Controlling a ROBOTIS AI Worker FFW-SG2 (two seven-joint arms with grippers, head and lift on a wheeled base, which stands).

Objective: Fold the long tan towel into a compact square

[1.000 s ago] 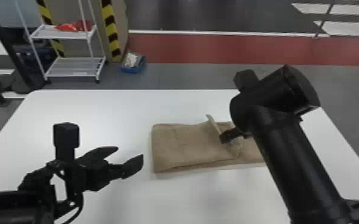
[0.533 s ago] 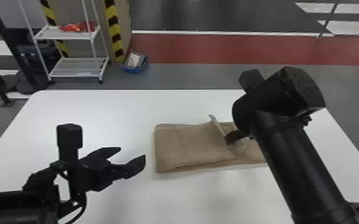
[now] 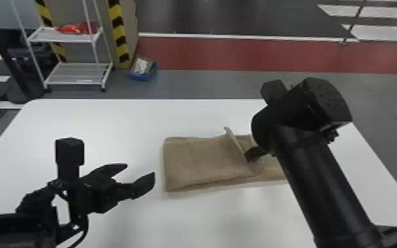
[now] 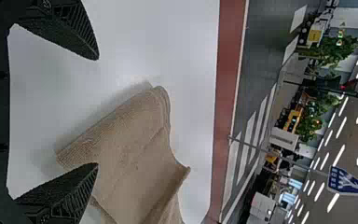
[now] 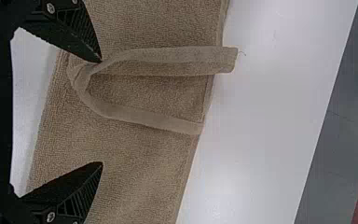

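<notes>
The tan towel lay part-folded on the white table, its long axis running left to right between the arms. The right gripper was over it, fingers apart, one tip at or just beside the raised hem — so the right arm was nearer for regripping that edge, the likely next step. The left gripper hung open just beyond the towel's left end.

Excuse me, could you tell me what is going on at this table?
A two-armed robot is folding a tan towel. The towel lies partly folded on the white table, not yet a compact square. The right gripper is open over it, one finger by a raised edge. The left gripper is open beside the towel's left end.
</notes>
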